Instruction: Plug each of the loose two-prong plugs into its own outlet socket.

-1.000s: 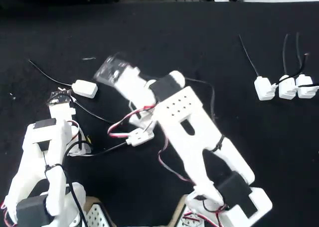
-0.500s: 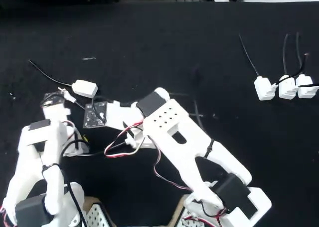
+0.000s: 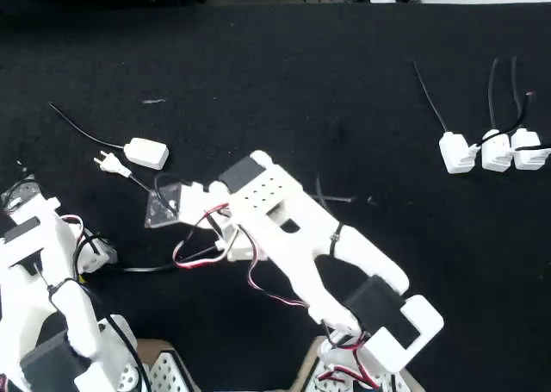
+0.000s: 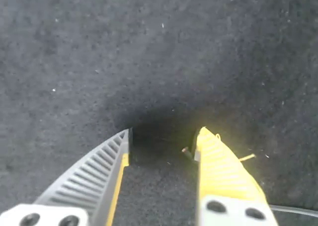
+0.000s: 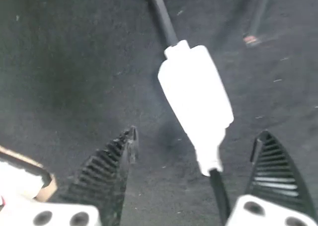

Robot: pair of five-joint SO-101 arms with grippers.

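A white outlet socket (image 3: 146, 153) lies at the left of the black mat, with a loose two-prong plug (image 3: 105, 161) just beside it, unplugged. Three more white sockets (image 3: 495, 149) sit at the far right with cables attached. My right gripper (image 3: 162, 204) is in front and well to the right of the left socket. In its wrist view the right gripper (image 5: 197, 135) is open, with a white plug-like body (image 5: 196, 99) on a black cable lying between its fingers, untouched. My left gripper (image 3: 17, 192) is at the left edge; it (image 4: 165, 136) stands open over bare mat.
Thin black cables (image 3: 82, 132) trail from the left socket and across the mat (image 3: 284, 82). Red and white arm wires (image 3: 202, 237) hang under the right arm. A white inline piece (image 3: 239, 252) lies partly under that arm.
The right arm swung from the mid table down and leftward, ending over the white inline piece. The left arm pulled away to the left edge.
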